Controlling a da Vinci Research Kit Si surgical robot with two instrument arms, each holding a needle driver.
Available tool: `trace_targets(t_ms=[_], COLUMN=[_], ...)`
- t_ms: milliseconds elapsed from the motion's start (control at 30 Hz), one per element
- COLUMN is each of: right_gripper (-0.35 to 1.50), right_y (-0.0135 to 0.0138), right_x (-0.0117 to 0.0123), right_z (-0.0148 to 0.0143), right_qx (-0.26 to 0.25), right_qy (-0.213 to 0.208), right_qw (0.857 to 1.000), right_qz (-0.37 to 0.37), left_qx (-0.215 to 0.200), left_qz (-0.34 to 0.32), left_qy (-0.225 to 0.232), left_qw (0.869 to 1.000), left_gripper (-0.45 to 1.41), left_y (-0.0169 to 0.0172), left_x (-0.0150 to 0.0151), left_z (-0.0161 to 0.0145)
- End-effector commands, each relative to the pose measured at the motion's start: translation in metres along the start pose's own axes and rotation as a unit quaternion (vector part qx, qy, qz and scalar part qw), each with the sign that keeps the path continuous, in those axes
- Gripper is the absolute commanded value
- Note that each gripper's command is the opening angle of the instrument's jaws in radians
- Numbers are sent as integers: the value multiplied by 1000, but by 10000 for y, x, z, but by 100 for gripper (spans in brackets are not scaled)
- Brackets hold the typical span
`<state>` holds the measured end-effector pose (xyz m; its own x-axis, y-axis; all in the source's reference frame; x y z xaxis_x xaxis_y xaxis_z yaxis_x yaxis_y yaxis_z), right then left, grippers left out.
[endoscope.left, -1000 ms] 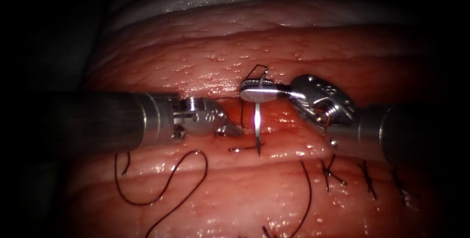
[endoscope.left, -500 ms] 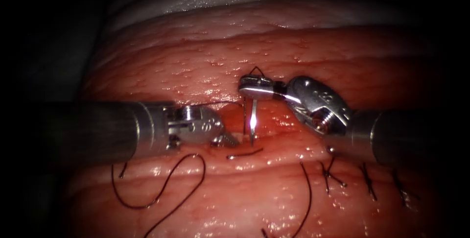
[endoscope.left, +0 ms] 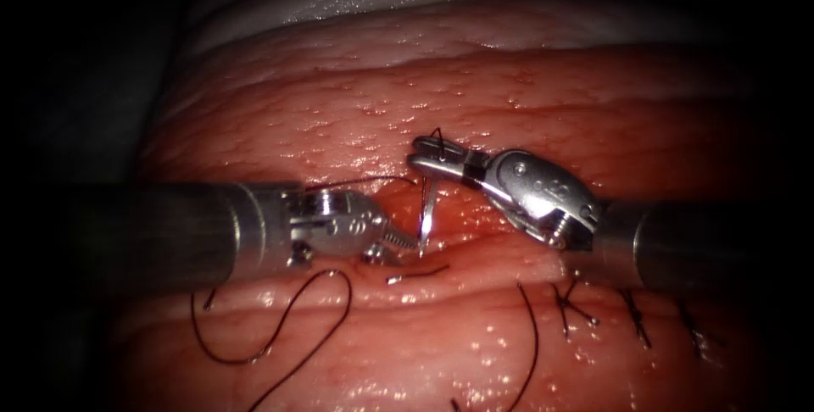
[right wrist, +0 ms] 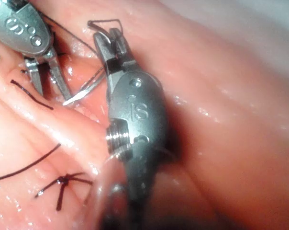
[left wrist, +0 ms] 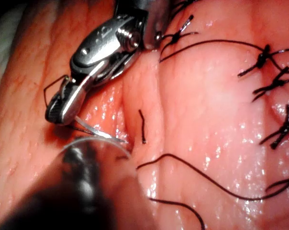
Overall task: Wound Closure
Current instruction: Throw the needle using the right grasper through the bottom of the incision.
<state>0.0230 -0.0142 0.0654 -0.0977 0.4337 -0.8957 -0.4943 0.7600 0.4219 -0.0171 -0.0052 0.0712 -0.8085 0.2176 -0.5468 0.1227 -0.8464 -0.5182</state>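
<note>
Glistening red tissue (endoscope.left: 509, 81) lies under both tools. We hold the right tool (endoscope.left: 437, 158) clamped on the needle (endoscope.left: 426, 208) near its thread end, the tip just below these jaws at the cut (endoscope.left: 475, 234). Beside the tip, our left tool (endoscope.left: 398, 242) stands parted, empty. We judge a square, rolling bite best.

The right tool (endoscope.left: 426, 158) holds the needle (endoscope.left: 426, 213) near its back end. The needle's tip points down into the cut (endoscope.left: 449, 225). The left tool (endoscope.left: 400, 241) sits open just beside the tip, holding nothing.
</note>
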Motion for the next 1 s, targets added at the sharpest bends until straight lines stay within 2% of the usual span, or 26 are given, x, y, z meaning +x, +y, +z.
trace_targets(t_ms=[33,333,533,700,800,1000], right_gripper=[-35,-35,-35,-35,-35,-35], right_y=[-2,-23,-37,-31,-26,-23], right_x=[-8,-27,-37,-30,-26,-25], right_z=[5,-1,-3,-1,-3,-7], right_qx=[1,27,37,38,43,52], right_qy=[-3,-16,-18,-31,-35,-52], right_qw=[1000,998,999,999,998,997], right_qz=[-10,-51,-12,-6,17,25], left_qx=[1,2,9,51,86,100], left_qz=[0,-2,-3,-13,-19,-23], left_qy=[0,4,6,38,53,51], left_qw=[1000,1000,1000,998,995,993], left_gripper=[14,14,15,19,10,2], left_y=[-3,2,6,17,40,71], left_x=[2,11,15,29,41,46], left_z=[6,-1,-4,-18,-33,-30])
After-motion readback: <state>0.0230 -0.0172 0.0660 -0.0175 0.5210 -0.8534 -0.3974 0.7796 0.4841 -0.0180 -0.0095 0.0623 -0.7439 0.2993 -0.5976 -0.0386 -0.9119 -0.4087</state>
